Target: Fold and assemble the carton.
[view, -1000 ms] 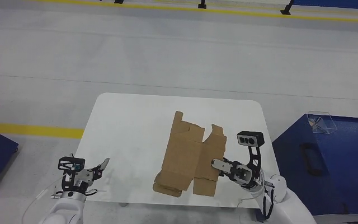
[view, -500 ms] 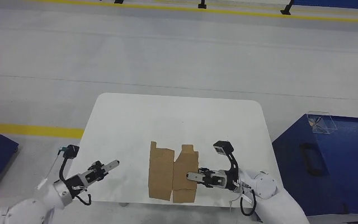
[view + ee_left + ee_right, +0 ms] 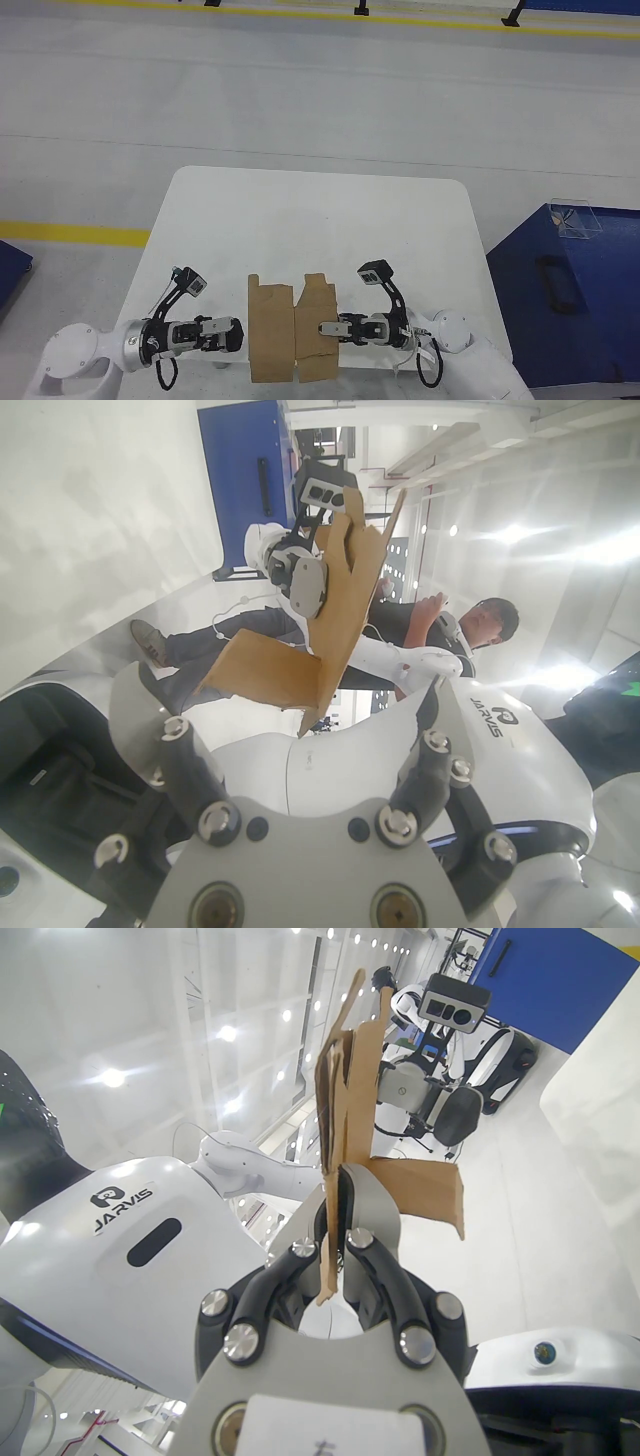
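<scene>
The flattened brown carton (image 3: 285, 328) is held above the front part of the white table (image 3: 300, 210), its flaps partly hanging past the front edge. My right gripper (image 3: 325, 328) is shut on the carton's right edge; in the right wrist view the fingers (image 3: 370, 1198) clamp the cardboard (image 3: 350, 1093) edge-on. My left gripper (image 3: 236, 333) sits just left of the carton and is open. In the left wrist view its fingers (image 3: 142, 685) spread wide, with the carton (image 3: 340, 600) a little beyond them and one loose flap (image 3: 265, 672) bent out.
A blue cabinet (image 3: 565, 300) stands right of the table with a clear box (image 3: 575, 215) on top. A yellow floor line (image 3: 70, 233) runs to the left. The back half of the table is bare.
The right gripper has carried the carton left and toward the table's front edge. The left arm has swung in from the left corner until its gripper is beside the carton.
</scene>
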